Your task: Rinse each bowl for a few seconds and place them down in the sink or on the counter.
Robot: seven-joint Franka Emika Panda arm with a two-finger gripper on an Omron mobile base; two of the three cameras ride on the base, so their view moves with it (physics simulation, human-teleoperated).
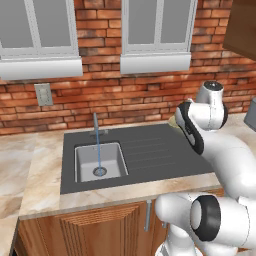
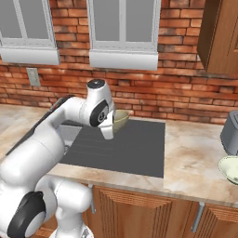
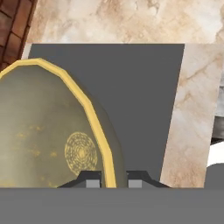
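Far left of the pincer: basin (image 1: 87, 162), water falling from the faucet (image 1: 96, 126) to the drain. Pincer (image 3: 110, 178) narrow, its tips pinching the rim of the olive bowl (image 3: 48, 131); bowl held tilted above the ribbed drainboard (image 2: 125, 146) of the sink (image 1: 165, 155). Right of the pincer: bare counter (image 2: 195, 158). Far right, well apart: pale bowl (image 2: 230, 168) by a grey appliance (image 2: 230, 132).

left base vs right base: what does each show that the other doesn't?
Left base alone: the sink basin and water streaming from the faucet onto the drain.
Right base alone: the pale bowl on the counter at far right, beside a grey appliance.
Both: the ribbed drainboard and the olive bowl raised behind the arm.
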